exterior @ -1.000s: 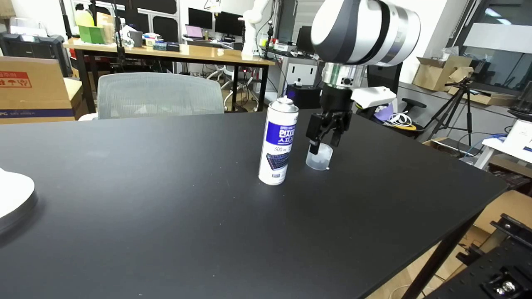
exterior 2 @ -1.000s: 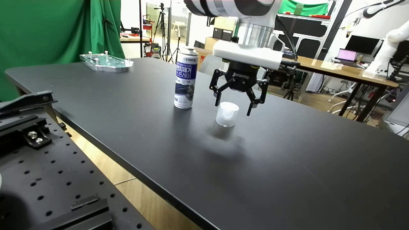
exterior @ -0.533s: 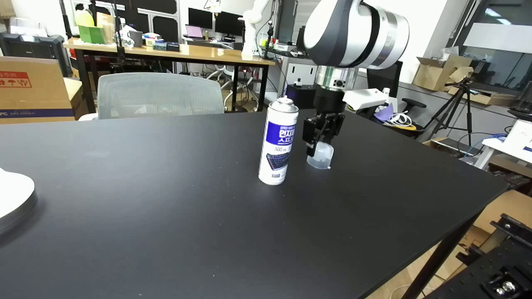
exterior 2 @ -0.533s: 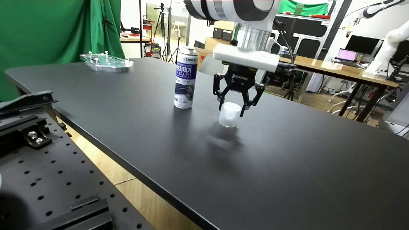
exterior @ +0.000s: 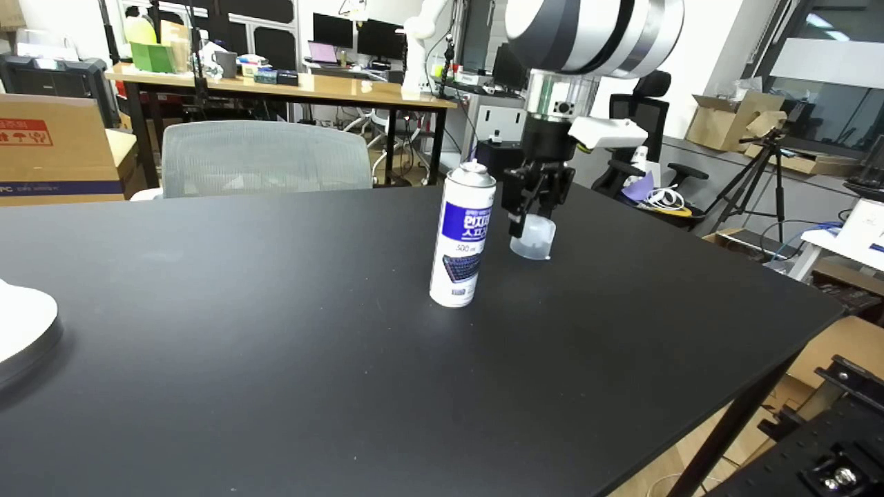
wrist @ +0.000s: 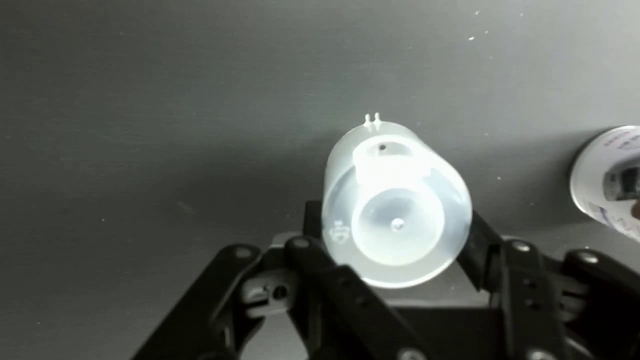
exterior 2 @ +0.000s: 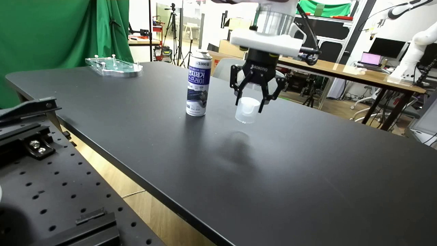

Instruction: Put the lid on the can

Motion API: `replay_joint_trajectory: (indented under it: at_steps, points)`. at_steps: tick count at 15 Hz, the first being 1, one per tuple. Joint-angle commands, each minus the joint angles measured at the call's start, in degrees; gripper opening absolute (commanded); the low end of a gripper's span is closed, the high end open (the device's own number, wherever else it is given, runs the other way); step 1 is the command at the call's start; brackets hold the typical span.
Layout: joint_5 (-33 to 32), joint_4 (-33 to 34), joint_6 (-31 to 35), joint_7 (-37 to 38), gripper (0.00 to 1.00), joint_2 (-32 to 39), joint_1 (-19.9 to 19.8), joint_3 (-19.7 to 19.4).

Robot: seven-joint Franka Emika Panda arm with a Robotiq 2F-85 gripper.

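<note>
Your tool (exterior 2: 249, 104) pinches the lid (exterior 2: 245, 112) between its two fingers (exterior 2: 261, 107), one on either side of it, and holds it clear of the dark surface (exterior 2: 290, 177), with a shadow (exterior 2: 238, 147) lying separately below. The can (exterior: 462, 235) stands upright on that surface, near the lid but apart from it, white nozzle top (exterior: 473, 175) exposed; in your wrist view it shows at the right edge, partly cut off.

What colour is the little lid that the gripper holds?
The lid is cloudy white and a bit see-through; it shows best in the wrist view.
</note>
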Motion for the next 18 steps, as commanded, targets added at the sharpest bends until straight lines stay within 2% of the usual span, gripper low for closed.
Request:
replay_joint_trajectory:
  at_steps: [1, 5, 8, 12, 18]
  points:
    - [-0.57, 2.44, -13.37, 3.88, 0.4, -7.51, 0.26, -0.06]
    - [-1.05, 7.21, -25.52, 4.84, 0.4, -13.11, 1.73, -0.06]
    - [-2.14, 9.9, -30.06, 6.59, 0.4, -15.0, 3.8, 0.52]
    - [-3.67, 9.37, -29.04, 8.52, 0.4, -16.31, 7.2, 2.42]
    - [-2.54, 7.21, -27.41, 9.39, 0.4, -17.73, 10.49, 4.94]
